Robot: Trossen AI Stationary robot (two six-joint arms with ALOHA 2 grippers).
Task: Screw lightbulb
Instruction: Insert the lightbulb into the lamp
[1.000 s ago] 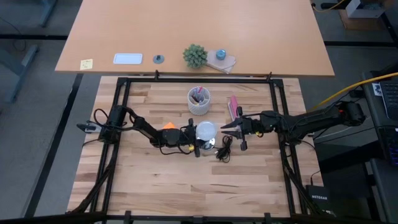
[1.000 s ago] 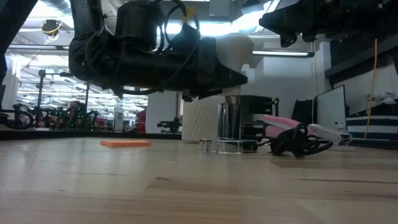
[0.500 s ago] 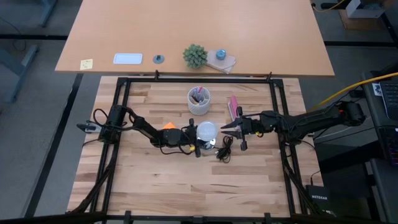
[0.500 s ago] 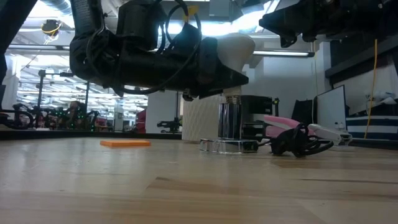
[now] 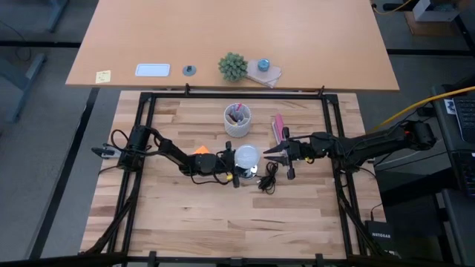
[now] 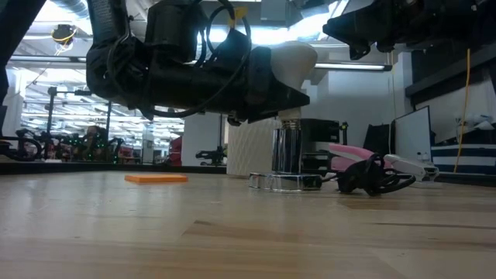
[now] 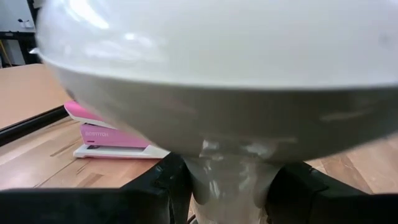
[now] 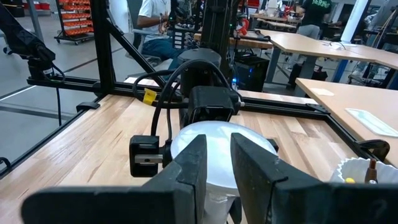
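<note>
High view is showing the left end effector [image 5: 236,165] reaching to the middle of the table [image 5: 185,222], where it is pinching the lightbulb [image 5: 246,156] by its narrow neck, the rounded white end facing up toward the camera. Low view is giving the best read on progress: the lightbulb [image 6: 291,62] is sitting upright with its greyish base meeting the top of the silvery fitting [image 6: 285,159], which is standing on the table with its black cord [image 6: 370,177] coiling just beside it. Whether the threads are already engaging cannot be told, but the base is lined up over the socket and not yet sunk deep, so my judgement is that seating is done and most of the turning is still remaining. Left wrist view is confirming the dark fingers [image 7: 160,180] closing on either side of the neck. Right end effector [image 5: 271,153] is hovering just beside the bulb, its jaws parted a little and holding nothing. White cup of pens [image 5: 237,119] and pink stapler [image 5: 279,126] are lying nearby, playing no part
</note>
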